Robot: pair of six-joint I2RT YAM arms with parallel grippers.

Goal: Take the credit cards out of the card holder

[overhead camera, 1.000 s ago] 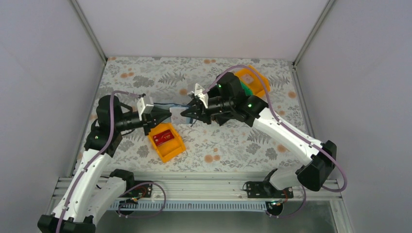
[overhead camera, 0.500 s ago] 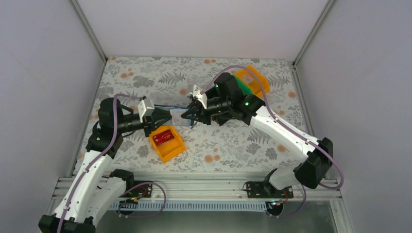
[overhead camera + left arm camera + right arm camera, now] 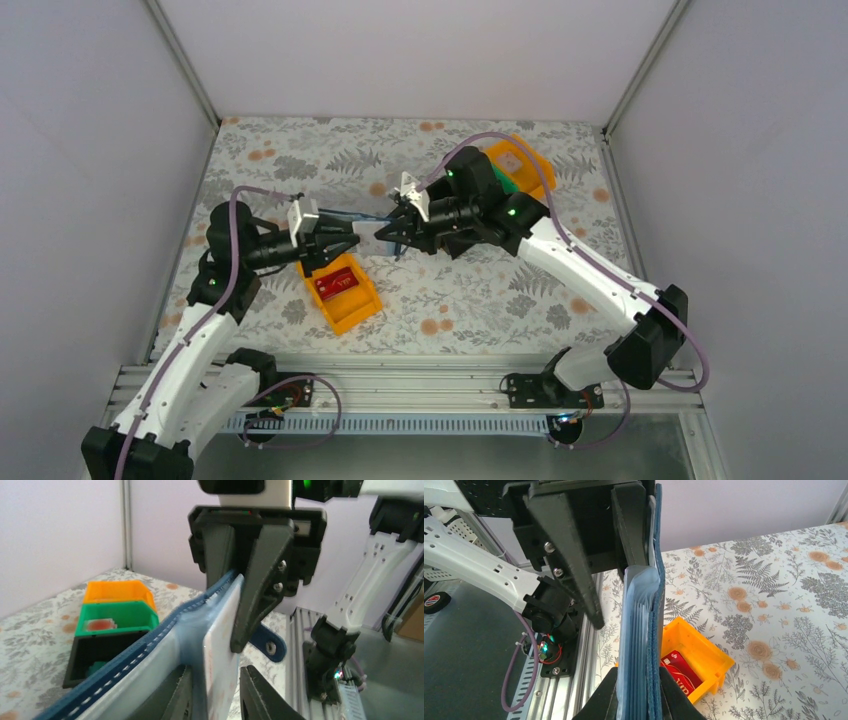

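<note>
Vs 1 s earlier: the left hand had gone from a tight closed cone to fingers spread in a V. The arms had barely shifted otherwise. The card holder was still up off the table, held between the two hands.

Right hand: clamped on the card holder, both fingers pressed against its sides in the right wrist view.

Left hand: open. Its fingers straddled one clear sleeve and a pale card sticking out of it. There was a thin gap at the outer finger, so no pinch was visible.

Counts:
- Bins: 4.
  - Near orange bin, under the hands.
  - Far orange bin, green bin and black bin, touching in a row.
- Cards seen: 5.
  - Red card, flat in the near orange bin.
  - Whitish card, in the far orange bin.
  - Pinkish card, in the green bin.
  - Teal card, in the black bin, only partly visible.
  - The pale card, still in the holder.
- Any more cards inside the sleeves: couldn't tell.
</note>
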